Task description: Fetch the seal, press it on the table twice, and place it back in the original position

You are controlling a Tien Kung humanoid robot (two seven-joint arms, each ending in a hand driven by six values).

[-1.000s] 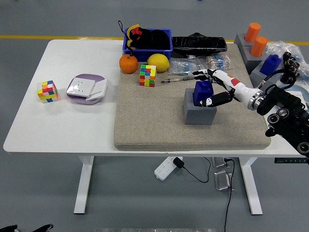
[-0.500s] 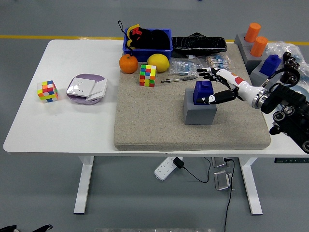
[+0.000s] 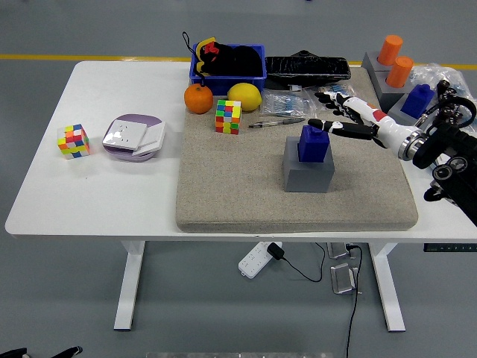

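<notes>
Overhead: white table (image 3: pixel 112 201), tan mat (image 3: pixel 231 186), grey floor; right hand (image 3: pixel 344 119) spread, empty.

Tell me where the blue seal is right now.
In the head view, the blue seal sits on its grey block on the beige mat's right half, just left of the open right hand.

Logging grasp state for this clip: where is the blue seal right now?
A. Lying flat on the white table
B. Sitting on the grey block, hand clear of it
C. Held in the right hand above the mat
B: the blue seal sits on the grey block, and the right hand, open, is off to its right, not touching.
</notes>
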